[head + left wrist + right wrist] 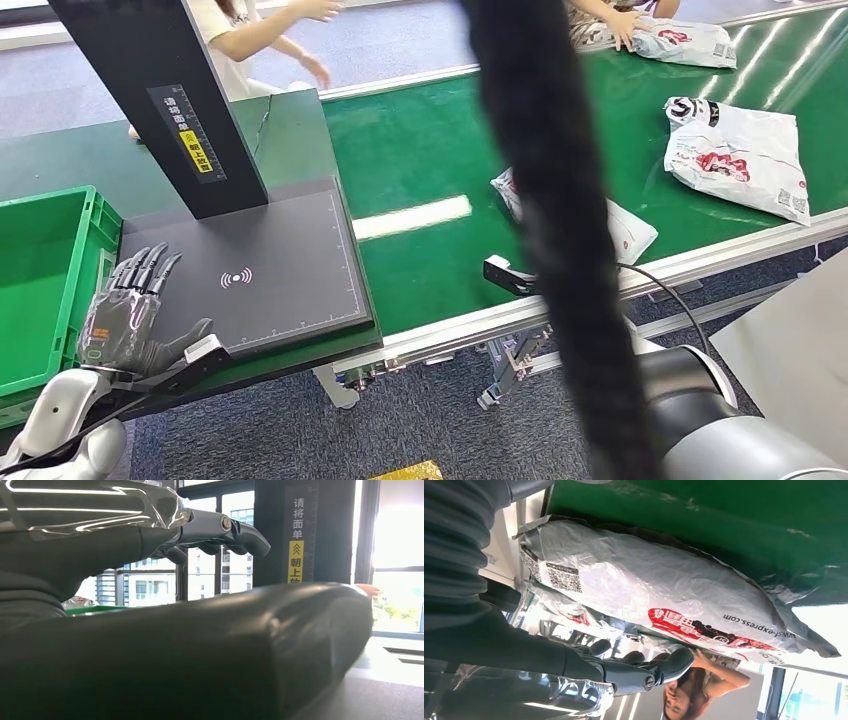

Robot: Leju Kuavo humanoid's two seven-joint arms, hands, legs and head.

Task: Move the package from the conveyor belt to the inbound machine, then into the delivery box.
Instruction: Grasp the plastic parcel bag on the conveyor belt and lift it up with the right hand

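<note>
On the far left sits the green delivery box (45,270), and just beside it the left hand (125,315) rests at the near corner of the inbound machine (250,270), a flat black pad with a wave sign on it. This hand holds nothing and its fingers are spread out flat. A tall black post (160,100) stands at the back of the pad, and it has a yellow label with Chinese writing and arrows, too small to read from the head view; in the left wrist view the yellow label (296,560) shows 朝上 under arrows. Next comes the green conveyor belt (420,150), and on it, near the front edge, lies the package (625,235), a white plastic bag partly hidden behind a thick dark cable (560,200). In the right wrist view the right hand (624,667) is low and close to the package (649,590), with its fingers apart; I cannot tell if they touch the bag yet, and it does not look held. To do this step well, I think the hand should slide its fingers under the bag's edge and press the thumb on top, because the soft bag can slip. The bag shows "sf-express.com", a red truck picture and a square code. More white bags (740,150) lie farther right, and a person (260,40) stands behind the belt.
</note>
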